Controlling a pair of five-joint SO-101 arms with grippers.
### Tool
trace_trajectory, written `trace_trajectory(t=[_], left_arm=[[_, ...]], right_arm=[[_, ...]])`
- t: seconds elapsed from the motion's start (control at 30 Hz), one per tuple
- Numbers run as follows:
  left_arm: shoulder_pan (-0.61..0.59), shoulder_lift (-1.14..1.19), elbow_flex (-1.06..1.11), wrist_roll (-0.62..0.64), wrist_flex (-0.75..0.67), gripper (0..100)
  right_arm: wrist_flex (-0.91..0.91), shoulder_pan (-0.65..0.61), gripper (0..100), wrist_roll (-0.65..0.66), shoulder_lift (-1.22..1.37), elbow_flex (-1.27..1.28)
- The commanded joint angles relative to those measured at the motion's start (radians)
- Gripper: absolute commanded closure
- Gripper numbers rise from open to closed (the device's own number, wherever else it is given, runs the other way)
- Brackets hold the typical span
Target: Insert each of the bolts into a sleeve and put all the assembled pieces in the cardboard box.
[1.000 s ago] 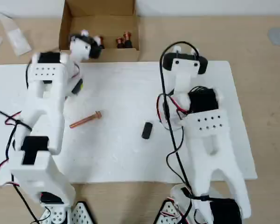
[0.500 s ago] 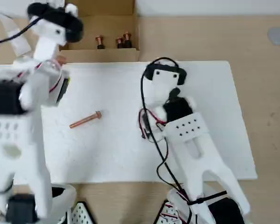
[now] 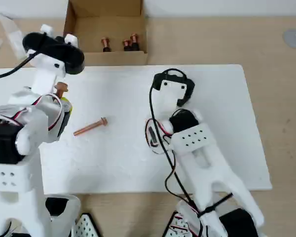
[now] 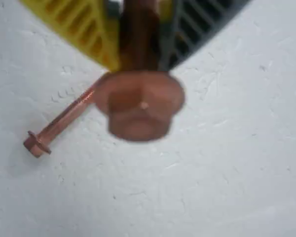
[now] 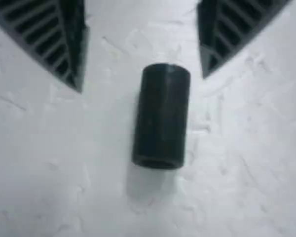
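My left gripper (image 3: 62, 98) hangs over the left part of the white mat (image 3: 227, 98), shut on a copper bolt (image 3: 61, 88) that lies about level, its head to the far side. In the left wrist view this bolt (image 4: 140, 103) sits between a yellow and a black finger. A second copper bolt (image 3: 90, 126) (image 4: 59, 123) lies loose on the mat just beside it. My right gripper (image 5: 140, 34) stands open straight over a black sleeve (image 5: 162, 116) lying on its side on the mat. From above, the right arm hides most of that sleeve (image 3: 152, 135).
The cardboard box (image 3: 76, 29) stands open at the mat's far edge, with three assembled pieces (image 3: 126, 44) standing along its near wall. A small grey disc (image 3: 295, 37) lies at the table's far right.
The left arm has come back from the box to the mat's left side, and a third piece now stands in the box. The right arm has swung left over the sleeve.
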Motion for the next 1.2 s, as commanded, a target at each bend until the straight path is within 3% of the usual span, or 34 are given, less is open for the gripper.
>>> trace_trajectory(t=[0.0, 0.3, 0.53, 0.6, 0.73, 0.9, 1.03, 1.17], left_arm=[[0.014, -0.028, 0.003, 0.011, 0.002, 99], [0.012, -0.028, 0.003, 0.012, 0.006, 99], [0.012, -0.028, 0.003, 0.012, 0.006, 99], [0.012, -0.028, 0.003, 0.012, 0.006, 99], [0.012, -0.028, 0.003, 0.012, 0.006, 99], [0.012, -0.028, 0.0, 0.014, 0.006, 99], [0.014, -0.03, -0.035, 0.071, 0.006, 99], [0.014, -0.044, -0.161, 0.242, 0.002, 99]], right_arm=[[-0.068, -0.018, 81.0, -0.012, 0.048, 0.031], [-0.232, -0.018, 81.0, -0.012, 0.292, 0.044], [-0.244, -0.022, 81.1, -0.012, 0.372, 0.044], [-0.244, -0.022, 84.2, -0.009, 0.377, 0.044], [-0.244, -0.021, 99.5, -0.003, 0.377, 0.044], [-0.242, -0.018, 98.9, -0.002, 0.371, 0.042], [-0.17, -0.016, 98.9, 0.0, 0.367, -0.051], [-0.009, -0.015, 98.9, 0.0, 0.303, -0.254]])
